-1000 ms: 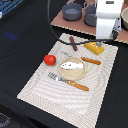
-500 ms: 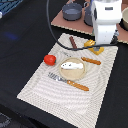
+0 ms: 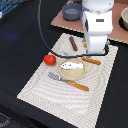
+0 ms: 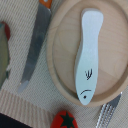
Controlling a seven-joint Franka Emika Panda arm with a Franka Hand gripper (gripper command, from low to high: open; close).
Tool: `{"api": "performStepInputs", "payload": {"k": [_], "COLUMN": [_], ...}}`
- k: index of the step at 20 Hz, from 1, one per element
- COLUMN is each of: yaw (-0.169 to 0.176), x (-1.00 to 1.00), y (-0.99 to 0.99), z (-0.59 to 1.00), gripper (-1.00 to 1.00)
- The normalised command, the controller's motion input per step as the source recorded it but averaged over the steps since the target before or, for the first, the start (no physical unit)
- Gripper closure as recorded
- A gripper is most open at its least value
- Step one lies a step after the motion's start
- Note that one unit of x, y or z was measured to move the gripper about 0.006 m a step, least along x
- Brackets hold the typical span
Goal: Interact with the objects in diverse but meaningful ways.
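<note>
A tan round plate lies on a striped placemat, with the white fish piece flat on it. The red tomato sits off the plate on the exterior view's left. The sausage stick lies behind the plate. The orange-handled fork lies in front of the plate and the knife beside it. My gripper hangs over the knife and plate edge; one finger shows at the wrist view's left edge. The wrist view shows the fish, plate, knife blade, tomato and fork tines. The bread block is mostly hidden.
A grey bowl and a pale bowl stand on a brown board at the back. The arm's black cable curves over the dark table. A yellowish object shows at the wrist view's edge.
The arm has come from the back of the exterior view toward the plate and lower, and now covers the bread block. The objects have not moved.
</note>
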Motion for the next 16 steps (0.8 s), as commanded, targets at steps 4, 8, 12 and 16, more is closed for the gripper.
{"api": "performStepInputs", "payload": {"k": [4,8,12,16], "yaw": [0.029,0.003,0.001,0.005], "x": [-0.24,-0.33,-0.37,-0.36], "y": [-0.2,-0.35,-0.41,-0.32], "z": [-0.15,-0.19,-0.21,-0.31], "gripper": [-1.0,-1.0,-1.0,-1.0]}}
